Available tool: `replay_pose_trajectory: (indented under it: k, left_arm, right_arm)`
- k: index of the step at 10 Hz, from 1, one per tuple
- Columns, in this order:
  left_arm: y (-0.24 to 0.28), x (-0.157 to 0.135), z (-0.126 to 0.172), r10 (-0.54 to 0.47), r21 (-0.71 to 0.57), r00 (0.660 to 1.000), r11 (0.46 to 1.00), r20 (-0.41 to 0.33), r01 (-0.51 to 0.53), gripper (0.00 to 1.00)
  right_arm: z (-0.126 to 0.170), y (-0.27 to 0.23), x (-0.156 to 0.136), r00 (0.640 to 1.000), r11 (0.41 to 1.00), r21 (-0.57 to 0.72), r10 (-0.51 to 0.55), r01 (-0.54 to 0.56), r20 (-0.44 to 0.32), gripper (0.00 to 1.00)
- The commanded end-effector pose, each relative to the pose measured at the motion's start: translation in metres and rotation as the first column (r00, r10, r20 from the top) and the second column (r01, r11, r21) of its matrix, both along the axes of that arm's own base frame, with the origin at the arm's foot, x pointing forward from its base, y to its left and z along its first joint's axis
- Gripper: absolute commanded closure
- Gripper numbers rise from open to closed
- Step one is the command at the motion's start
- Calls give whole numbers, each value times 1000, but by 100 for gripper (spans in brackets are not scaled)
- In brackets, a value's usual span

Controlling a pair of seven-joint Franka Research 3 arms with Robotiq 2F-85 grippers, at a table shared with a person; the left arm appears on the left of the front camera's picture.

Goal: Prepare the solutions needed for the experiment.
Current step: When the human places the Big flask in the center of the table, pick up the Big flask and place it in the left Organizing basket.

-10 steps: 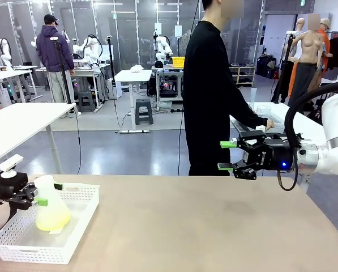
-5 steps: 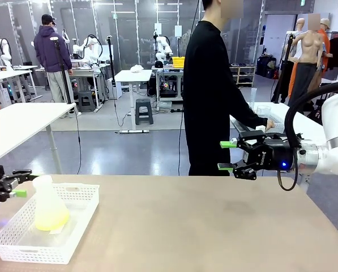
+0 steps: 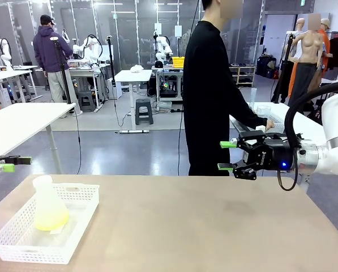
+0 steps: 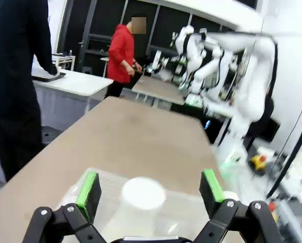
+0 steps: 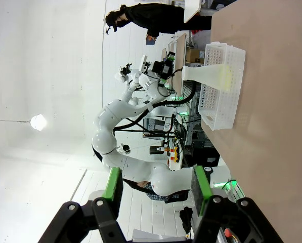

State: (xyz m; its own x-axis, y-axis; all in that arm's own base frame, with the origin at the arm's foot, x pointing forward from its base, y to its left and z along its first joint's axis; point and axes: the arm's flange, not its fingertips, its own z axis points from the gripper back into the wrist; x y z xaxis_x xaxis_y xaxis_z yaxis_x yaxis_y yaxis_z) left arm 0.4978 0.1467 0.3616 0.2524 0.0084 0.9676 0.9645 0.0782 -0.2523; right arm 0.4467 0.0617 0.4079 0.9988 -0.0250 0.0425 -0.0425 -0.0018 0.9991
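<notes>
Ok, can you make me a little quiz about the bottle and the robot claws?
1. True or false: the flask stands in the white basket.
2. What colour is the liquid in the flask? A) red B) pale yellow-green C) blue
3. Fill in: the left claw is ____ and holds nothing.

Key:
1. True. It stands upright in the basket on the table.
2. B.
3. Open. It hangs above the flask, apart from it. The right claw also holds nothing, its fingers apart, over by the person.
</notes>
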Motion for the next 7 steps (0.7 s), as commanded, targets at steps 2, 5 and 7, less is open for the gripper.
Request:
replay_pose_trajectory:
  k: [2, 5, 7]
  left_arm:
    - [-1, -27, 36, 43, -81, 982, 995, -186, -59, 0]
    - [-3, -12, 15, -10, -62, 995, 998, -103, 4, 0]
    - [-4, -18, 19, -6, -79, 991, 997, -135, -5, 0]
  right_arm:
    - [1, 1, 0, 1000, 1000, 2, 1, -1, 9, 30]
    - [1, 1, 0, 1000, 1000, 2, 1, -1, 9, 30]
    - [1, 1, 0, 1000, 1000, 2, 1, -1, 9, 30]
